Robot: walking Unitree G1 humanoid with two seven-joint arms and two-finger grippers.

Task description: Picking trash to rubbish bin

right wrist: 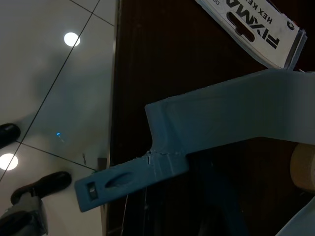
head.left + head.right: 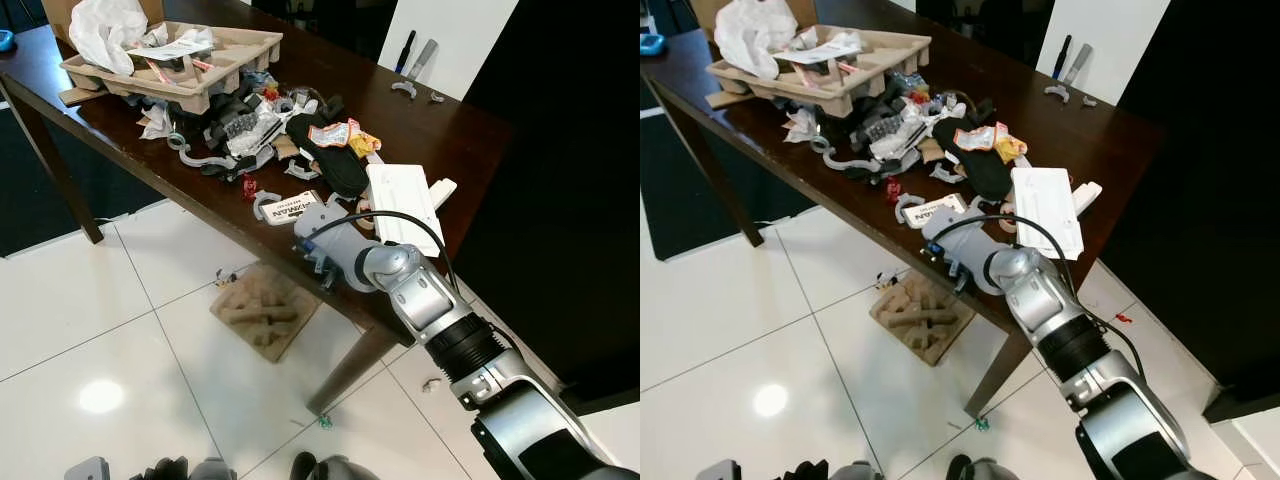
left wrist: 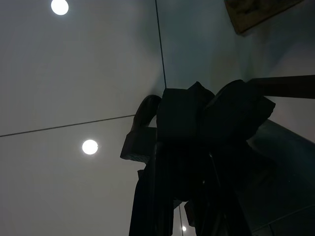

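Trash lies heaped on a dark wooden table [image 2: 455, 130]: a cardboard pulp tray [image 2: 185, 62] holding a white plastic bag [image 2: 105, 30], snack wrappers [image 2: 345, 133], a black pouch [image 2: 330, 160], grey plastic clips [image 2: 205, 158] and a flat white box [image 2: 402, 200]. My right gripper [image 2: 305, 228] reaches over the table's near edge, beside a white Fixman hex key card [image 2: 292, 209]. A pale blue plastic piece [image 1: 221, 123] lies close in front of the right wrist camera, next to that card [image 1: 261, 29]. My left gripper [image 3: 197, 147] hangs idle over the floor, a dark shape.
A pulp cardboard piece [image 2: 265, 308] lies on the white tiles under the table, with small scraps [image 2: 325, 422] near the table leg [image 2: 350, 365]. A black wall [image 2: 570, 200] stands close on the right. Tools [image 2: 415, 52] rest at the table's far edge.
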